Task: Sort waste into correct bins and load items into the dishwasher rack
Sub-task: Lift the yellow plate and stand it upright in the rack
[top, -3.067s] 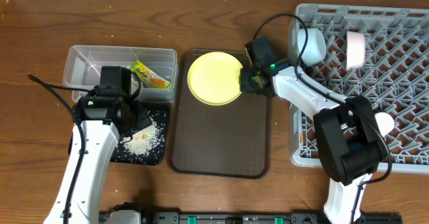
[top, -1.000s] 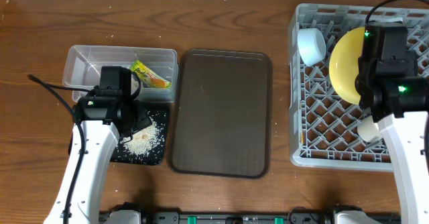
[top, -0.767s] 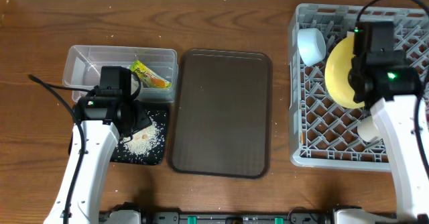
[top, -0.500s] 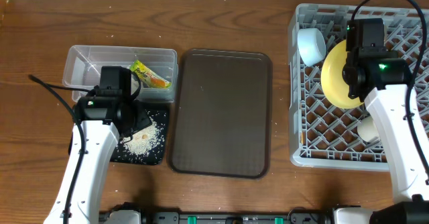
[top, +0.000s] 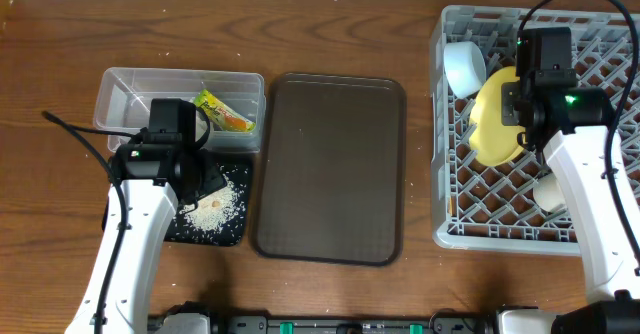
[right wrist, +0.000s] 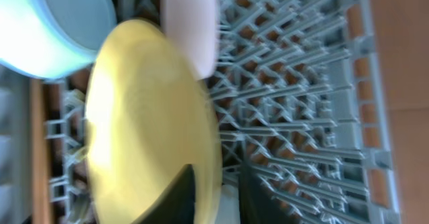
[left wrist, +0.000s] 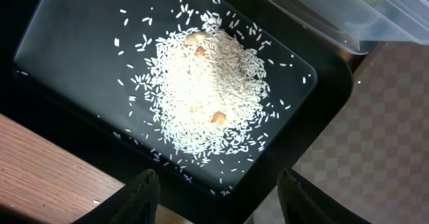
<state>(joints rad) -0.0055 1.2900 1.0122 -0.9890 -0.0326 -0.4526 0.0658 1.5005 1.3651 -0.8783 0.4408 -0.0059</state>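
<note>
The yellow plate (top: pixel 495 114) stands tilted on its edge in the grey dishwasher rack (top: pixel 470 204), next to a light blue bowl (top: pixel 463 67). My right gripper (right wrist: pixel 218 177) straddles the plate's rim (right wrist: pixel 151 117). Its jaws are open, and a narrow gap shows between the rim and the right finger. A whitish bowl (right wrist: pixel 191 23) stands just behind the plate. My left gripper (left wrist: pixel 221 200) hangs open and empty over the black tray (left wrist: pixel 67 63), which holds a pile of rice crumbs (left wrist: pixel 208 90). The green-and-orange wrapper (top: pixel 222 112) lies in the clear tub (top: pixel 130 94).
The dark brown serving tray (top: pixel 330 164) lies bare between the bins and the rack. A small pale cup (top: pixel 548 189) sits in the rack under my right arm. A few crumbs dot the wooden table above the tub. Chopsticks are out of view.
My right arm has carried the plate from the serving tray into the rack and tipped it more on edge. Its jaws have parted from the rim. The left arm has stayed still.
</note>
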